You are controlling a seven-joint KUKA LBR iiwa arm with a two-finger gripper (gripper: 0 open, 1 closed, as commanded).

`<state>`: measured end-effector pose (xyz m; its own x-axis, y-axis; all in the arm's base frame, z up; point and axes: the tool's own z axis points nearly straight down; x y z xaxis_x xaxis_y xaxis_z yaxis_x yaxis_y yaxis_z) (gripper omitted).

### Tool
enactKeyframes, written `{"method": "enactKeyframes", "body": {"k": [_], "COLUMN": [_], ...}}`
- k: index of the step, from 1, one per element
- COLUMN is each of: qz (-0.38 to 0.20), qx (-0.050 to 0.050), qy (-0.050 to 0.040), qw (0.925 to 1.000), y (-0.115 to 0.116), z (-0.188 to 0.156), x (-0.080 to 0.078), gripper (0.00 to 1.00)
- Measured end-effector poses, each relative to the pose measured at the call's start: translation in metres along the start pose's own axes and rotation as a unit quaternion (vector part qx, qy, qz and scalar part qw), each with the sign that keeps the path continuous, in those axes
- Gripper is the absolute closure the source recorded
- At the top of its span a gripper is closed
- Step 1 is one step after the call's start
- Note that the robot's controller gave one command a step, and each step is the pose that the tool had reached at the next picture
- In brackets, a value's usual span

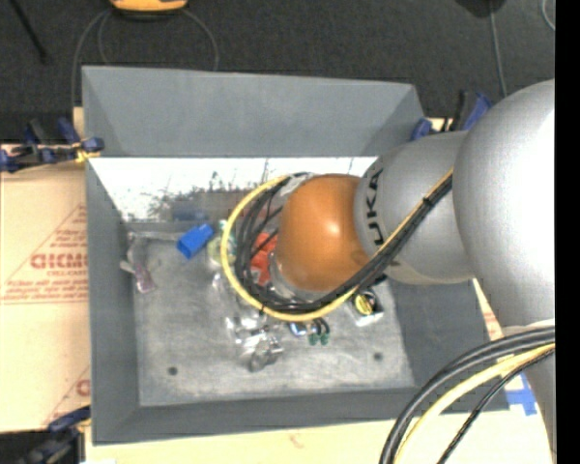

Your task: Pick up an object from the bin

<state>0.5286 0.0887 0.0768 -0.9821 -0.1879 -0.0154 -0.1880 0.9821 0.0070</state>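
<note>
Grey metal bin (251, 114), with the arm's orange cover (319, 232) and looped cables low over the middle of the floor, screening the gripper beneath; open or closed, impossible to tell. Directly under the cover's left edge, a red thing (261, 255), partly hidden, amid a small heap. Just beside it toward the left wall, a blue block (195, 241). Further left, apart, a clear plastic piece (138, 264). Toward the near wall, crumpled clear bits (249, 334), a small green thing (318, 334), a yellow-and-black thing (367, 304).

Blue block (194, 241), clear plastic piece (138, 271) further left
</note>
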Motion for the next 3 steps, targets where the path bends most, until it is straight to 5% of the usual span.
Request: {"method": "enactKeyframes", "body": {"k": [1, 2, 3], "qz": [0.002, 0.002, 0.004], "qx": [0.0, 0.001, 0.004], "qy": [-0.0006, 0.0043, 0.0036], "qw": [1.0, 1.0, 1.0], "y": [-0.001, 0.001, 0.001], "z": [-0.003, -0.011, -0.08], "x": [-0.002, -0.004, -0.007], "gripper": [1.0, 1.0, 1.0]}}
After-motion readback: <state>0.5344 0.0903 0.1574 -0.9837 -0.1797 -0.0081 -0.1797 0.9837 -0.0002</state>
